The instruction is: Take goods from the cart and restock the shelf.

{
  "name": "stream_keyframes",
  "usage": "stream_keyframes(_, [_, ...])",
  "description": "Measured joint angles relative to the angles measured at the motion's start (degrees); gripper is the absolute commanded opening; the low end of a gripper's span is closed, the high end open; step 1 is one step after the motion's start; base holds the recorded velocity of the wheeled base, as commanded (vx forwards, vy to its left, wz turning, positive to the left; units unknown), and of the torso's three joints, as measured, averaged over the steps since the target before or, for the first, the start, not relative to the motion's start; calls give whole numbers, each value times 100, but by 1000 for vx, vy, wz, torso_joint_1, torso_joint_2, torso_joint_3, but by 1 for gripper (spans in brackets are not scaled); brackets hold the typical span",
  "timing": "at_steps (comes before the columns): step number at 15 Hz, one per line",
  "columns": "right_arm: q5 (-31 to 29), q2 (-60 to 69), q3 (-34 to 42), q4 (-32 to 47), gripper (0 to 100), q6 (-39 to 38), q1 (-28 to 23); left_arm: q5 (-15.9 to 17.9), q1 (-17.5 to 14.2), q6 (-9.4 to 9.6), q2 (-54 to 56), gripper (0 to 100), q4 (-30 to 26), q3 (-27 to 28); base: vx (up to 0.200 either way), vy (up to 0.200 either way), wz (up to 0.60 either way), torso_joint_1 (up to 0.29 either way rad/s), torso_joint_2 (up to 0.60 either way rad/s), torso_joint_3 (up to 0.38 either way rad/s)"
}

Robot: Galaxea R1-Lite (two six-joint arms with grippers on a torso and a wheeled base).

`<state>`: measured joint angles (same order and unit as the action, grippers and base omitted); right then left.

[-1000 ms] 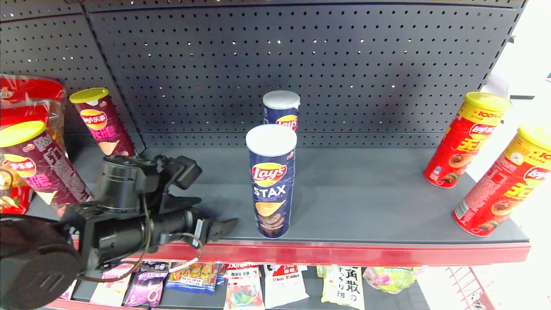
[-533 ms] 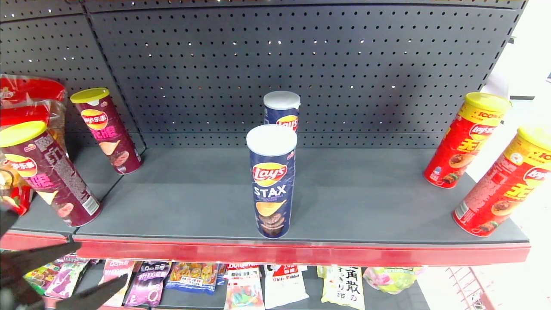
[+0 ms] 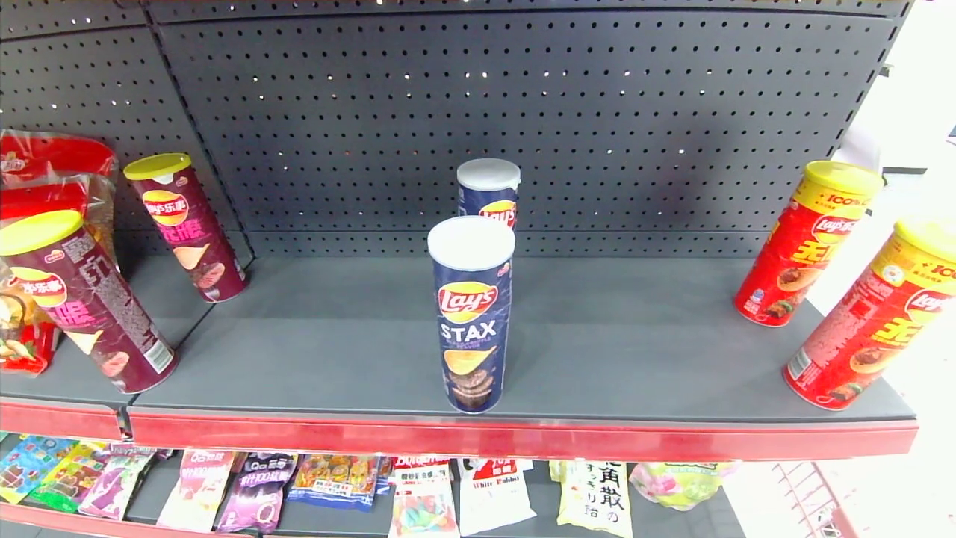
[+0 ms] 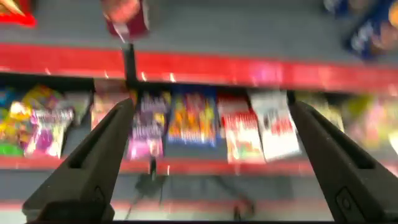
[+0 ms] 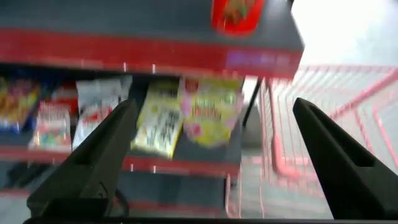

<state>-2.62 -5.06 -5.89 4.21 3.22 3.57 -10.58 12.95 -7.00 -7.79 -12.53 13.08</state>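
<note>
A dark blue chips can [image 3: 471,314] with a white lid stands upright near the front edge of the grey shelf [image 3: 612,351]. A second blue can [image 3: 488,191] stands behind it by the pegboard. My left gripper [image 4: 211,162] is open with nothing between its fingers, facing the red shelf lip [image 4: 249,67] and the snack bags below. My right gripper [image 5: 217,162] is open too, empty, looking at the lower shelf bags [image 5: 161,118] and the pink wire cart [image 5: 323,124].
Two maroon cans [image 3: 78,299] with yellow lids lean at the shelf's left, next to red bags [image 3: 45,172]. Two red cans [image 3: 810,243] with yellow lids lean at the right end. Snack bags [image 3: 418,493] fill the lower shelf. Bare shelf lies either side of the blue cans.
My left arm has drawn back from the shelf beside the front blue can and moved out past the head view's lower left. The cans have not moved.
</note>
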Motion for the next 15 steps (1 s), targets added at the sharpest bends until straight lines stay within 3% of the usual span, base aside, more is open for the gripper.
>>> stream_keyframes(1, [11,0,243,-645,100,-13,0,-364,-7,71,79,100,769,-488,0,0,0,0,0,0])
stream_keyframes(2, [24,0,391,-803,100,-32,1,-663,-22,123,88,100,1108,-812,0,0,0,0,0,0])
stream_keyframes(4, [257,0,540,-718,100,-21,1,-1000,-286,233,-1,100,1123,-1050,0,0,0,0,0,0])
stream_keyframes(7, [297,-1,581,-421,100,-297,-2,-1035,-1485,290,-39,100,1097,-1100,0,0,0,0,0,0])
stream_keyframes(8, [295,-4,586,-428,100,-308,0,-794,-1738,315,2,100,1112,-1102,0,0,0,0,0,0])
stream_keyframes(11, [295,-4,589,-430,100,-308,4,1167,-1865,697,156,100,1403,-1229,0,0,0,0,0,0])
stream_keyframes(12, [289,-4,589,-430,100,-317,1,1402,-1854,800,193,100,1198,-1259,0,0,0,0,0,0])
stream_keyframes(15, [213,-4,589,-428,100,-322,0,1334,-1840,667,239,100,1193,-1279,0,0,0,0,0,0])
